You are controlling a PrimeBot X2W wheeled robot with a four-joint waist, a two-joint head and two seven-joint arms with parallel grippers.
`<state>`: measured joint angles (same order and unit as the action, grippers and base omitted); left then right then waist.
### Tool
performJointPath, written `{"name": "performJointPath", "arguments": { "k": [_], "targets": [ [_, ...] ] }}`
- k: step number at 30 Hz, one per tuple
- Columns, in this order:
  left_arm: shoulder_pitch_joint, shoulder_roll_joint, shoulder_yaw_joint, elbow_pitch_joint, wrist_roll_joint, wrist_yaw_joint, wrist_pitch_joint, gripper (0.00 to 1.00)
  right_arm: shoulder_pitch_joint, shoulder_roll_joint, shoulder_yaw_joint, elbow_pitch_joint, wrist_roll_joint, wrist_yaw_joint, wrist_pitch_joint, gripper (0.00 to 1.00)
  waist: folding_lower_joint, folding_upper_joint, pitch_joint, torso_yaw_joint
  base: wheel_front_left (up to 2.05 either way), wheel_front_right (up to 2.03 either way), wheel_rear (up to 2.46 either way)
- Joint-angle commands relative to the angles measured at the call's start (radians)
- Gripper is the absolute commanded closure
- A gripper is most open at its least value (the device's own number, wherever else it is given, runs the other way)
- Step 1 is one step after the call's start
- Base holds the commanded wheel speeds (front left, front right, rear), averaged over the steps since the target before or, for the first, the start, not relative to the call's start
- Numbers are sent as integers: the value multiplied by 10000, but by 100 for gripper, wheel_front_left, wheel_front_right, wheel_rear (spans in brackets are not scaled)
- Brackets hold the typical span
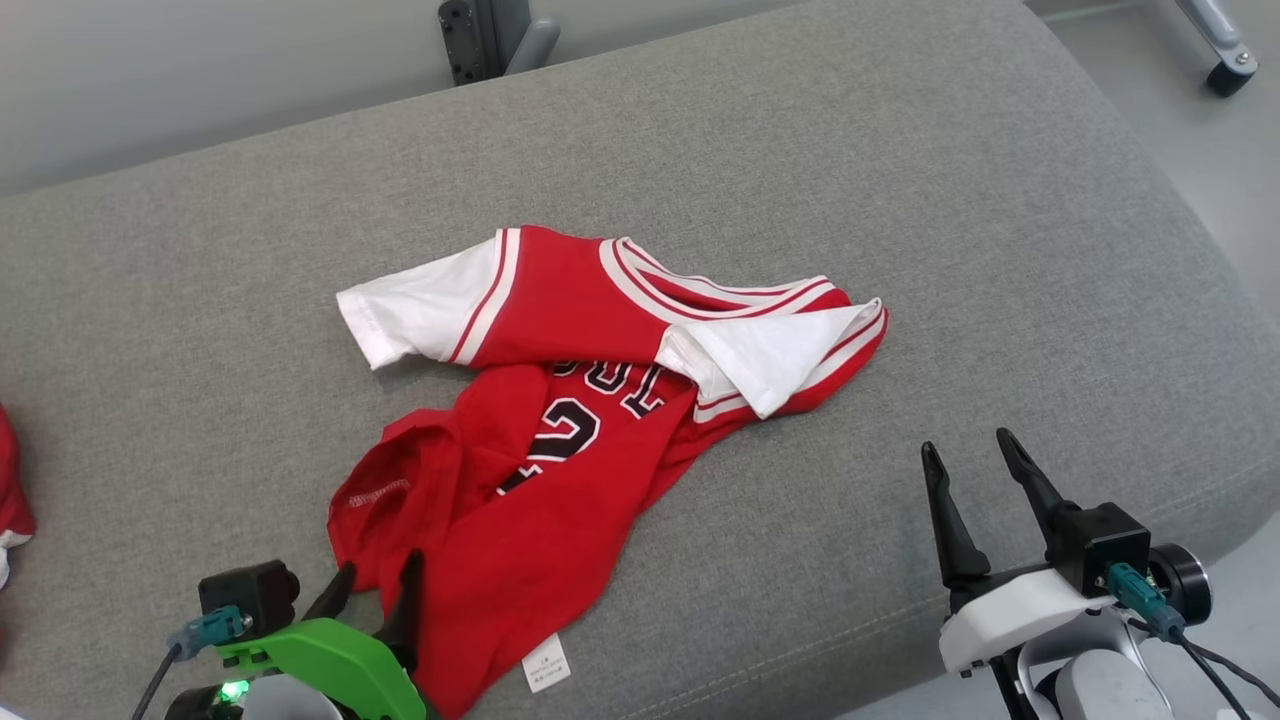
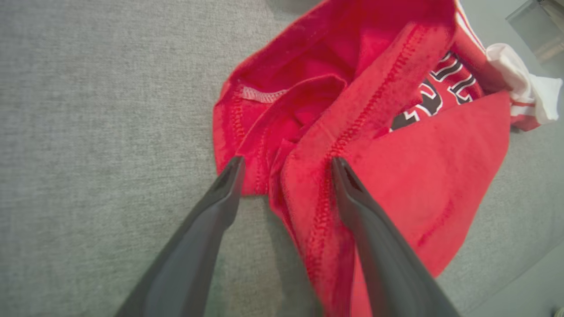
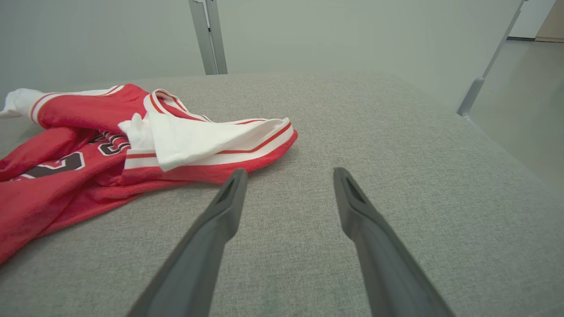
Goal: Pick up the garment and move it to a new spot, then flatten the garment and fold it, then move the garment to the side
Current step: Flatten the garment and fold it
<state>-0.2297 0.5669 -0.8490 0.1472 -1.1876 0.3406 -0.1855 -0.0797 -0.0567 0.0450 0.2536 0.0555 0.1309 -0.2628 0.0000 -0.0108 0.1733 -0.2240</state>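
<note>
Low in the left corner of the head view, the left gripper (image 1: 378, 565) pokes up from its green bracket (image 1: 320, 655), its two dark fingers parted. They reach onto the near edge of the garment (image 1: 560, 300), a red jersey with white sleeves. Seen from the left wrist, the fingers stand wide apart with a stitched red hem fold (image 2: 326, 207) lying in the gap. The finger on the right of that view sits over red cloth, the other with its tip just inside the cloth's left edge, and nothing is pinched between them. A small white label (image 1: 546, 663) lies at the bottom centre of the head view, just right of that gripper.

Over in the lower right corner, the right gripper (image 1: 967, 442) also stands with its fingers spread, above bare grey cushion (image 1: 900, 200) and apart from the cloth.

Further up, the jersey lies crumpled in the middle of the frame. Its lower body is bunched and twisted toward the lower left, with black numerals partly hidden in the folds. One white sleeve (image 1: 415, 310) spreads out left of centre; the other sleeve (image 1: 770, 355) is flopped over the chest right of centre. The striped collar runs along the far edge.

A sliver of other red cloth (image 1: 12, 480) shows at the left edge. Past the cushion, a dark metal bracket (image 1: 480, 40) stands at the top, and a caster wheel (image 1: 1228, 72) rests in the upper right corner.
</note>
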Motion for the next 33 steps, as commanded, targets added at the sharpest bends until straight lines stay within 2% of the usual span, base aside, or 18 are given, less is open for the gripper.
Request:
{"name": "performJointPath", "arguments": {
  "k": [1, 7, 8, 9, 10, 13, 22, 27, 31, 32, 33],
  "targets": [
    [27, 13, 39, 184, -51, 15, -31, 0, 7, 4, -18, 4, 37, -3, -31, 0, 0, 108, 21, -48, 0, 0, 0],
    [93, -287, -11, 1163, -429, -499, 262, 0, -89, 19, -46, -22, 14, -3, -31, 0, 0, 108, 48, -153, 0, 0, 0],
    [99, -371, -58, 1265, -472, -589, 323, 20, -85, 23, -57, -23, 7, -3, -31, 0, 0, 108, 48, -156, 0, 0, 0],
    [102, -470, -57, 1369, -579, -709, 333, 53, -81, 23, -65, -24, 3, -3, -31, 0, 0, 108, 52, -157, 0, 0, 0],
    [79, -537, -117, 1453, -575, -849, 382, 100, -82, 26, -65, -23, 5, -3, -31, 0, 0, 108, 59, -160, 0, 0, 0],
    [-157, -645, -114, 1673, -471, -1191, 200, 100, -109, 32, -79, -28, 30, -3, -31, 0, 0, 108, 96, -148, 0, 0, 0],
    [-1442, -414, 803, 2483, -76, -1459, -532, 100, -217, 45, -91, -28, 8, -3, -31, 0, 0, 108, 169, -25, 0, 0, 0],
    [-1877, -328, 873, 3002, -146, -1588, -262, 100, -285, 47, -10, 19, -3, -3, -31, 0, 0, 108, 151, -84, 0, 0, 0],
    [-2075, -291, 911, 3550, -235, -1525, 0, 100, -256, 49, 2, 1, -1, -3, -31, 0, 0, 108, 127, -161, 0, 0, 0],
    [-2084, -336, 907, 3689, -298, -1560, 68, 86, -211, 50, -4, -5, -11, -3, -31, 0, 0, 108, 111, -170, 0, 0, 0],
    [-2075, -381, 939, 3797, -365, -1615, 90, 62, -164, 50, -2, -1, -27, -3, -31, 0, 0, 108, 90, -183, 0, 0, 0]
  ]
}}
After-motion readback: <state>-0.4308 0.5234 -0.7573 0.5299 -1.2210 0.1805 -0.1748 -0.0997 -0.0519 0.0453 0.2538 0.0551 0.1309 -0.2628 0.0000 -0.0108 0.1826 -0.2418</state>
